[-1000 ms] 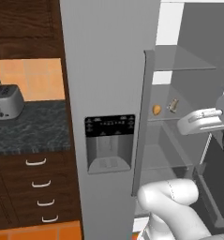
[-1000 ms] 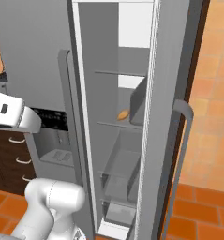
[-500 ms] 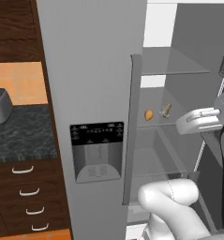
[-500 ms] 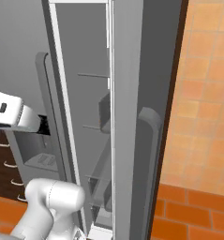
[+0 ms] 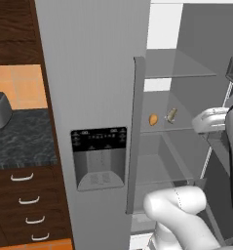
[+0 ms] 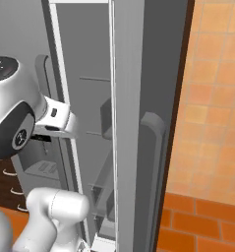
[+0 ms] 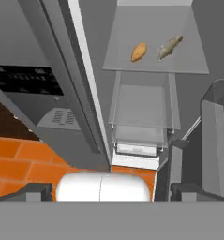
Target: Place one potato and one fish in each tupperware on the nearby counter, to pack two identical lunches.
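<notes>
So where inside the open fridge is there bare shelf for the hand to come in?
The middle glass shelf is bare in front and left of the potato. The potato and fish lie apart, the gap between them narrow. The upper shelf and the lower shelf look bare.

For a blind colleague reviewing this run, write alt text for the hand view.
Looking into an open fridge: an orange potato and a grey-brown fish lie side by side, apart, on a clear glass shelf, with a clear drawer below. The closed fridge door with its dark dispenser panel stands at left, above orange floor tiles.
</notes>
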